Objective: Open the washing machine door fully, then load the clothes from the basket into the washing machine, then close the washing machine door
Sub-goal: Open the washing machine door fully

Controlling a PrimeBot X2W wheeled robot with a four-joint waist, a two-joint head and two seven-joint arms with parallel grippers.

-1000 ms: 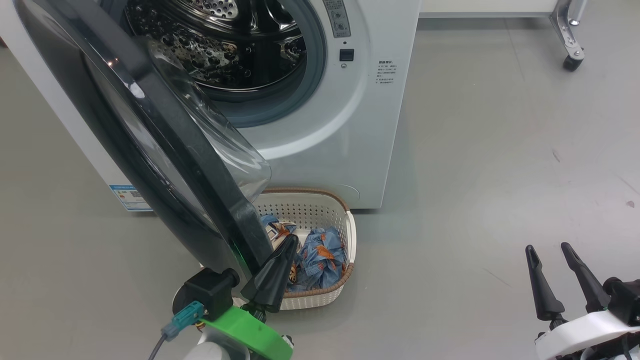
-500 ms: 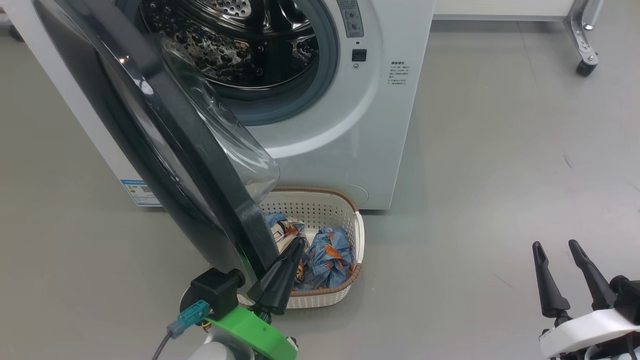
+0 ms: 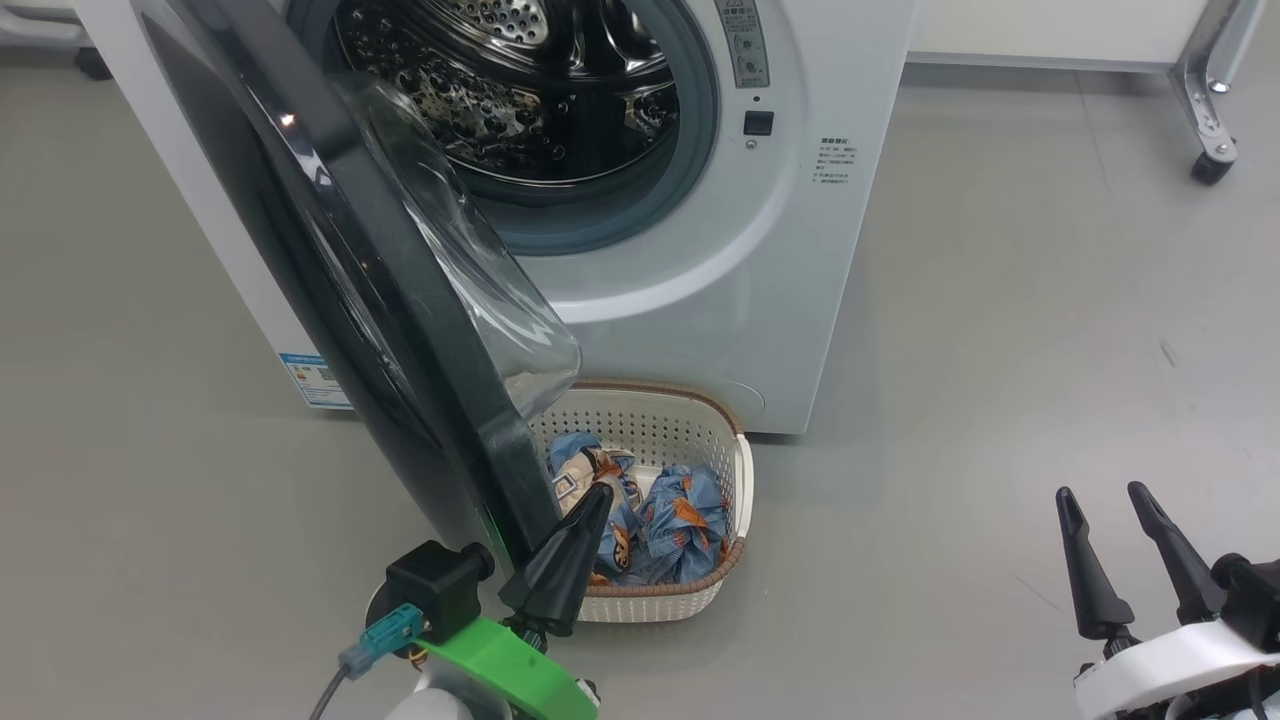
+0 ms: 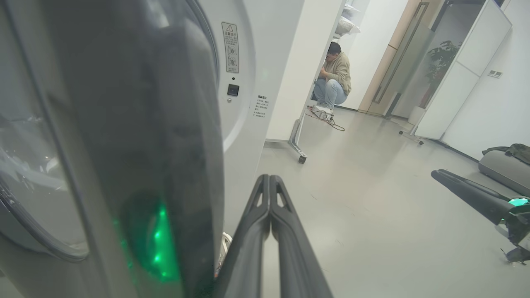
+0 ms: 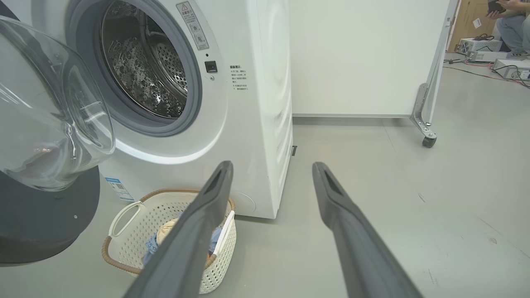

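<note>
Head view shifted, one door [image 3: 410, 300] ajar, two bunched clothes [image 3: 660, 515], one basket [image 3: 650, 600]

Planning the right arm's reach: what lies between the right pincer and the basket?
Only bare grey floor, in the head view, from right pincer to basket.

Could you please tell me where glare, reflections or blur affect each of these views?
Head view: sharp, small bright glints on the large round glossy black washing machine door, sparkle in the steel perforated drum. Left wrist view: that door is close and soft, carrying a green glow. Right wrist view: the door's clear glass bowl window shows pale, warped reflections.
</note>
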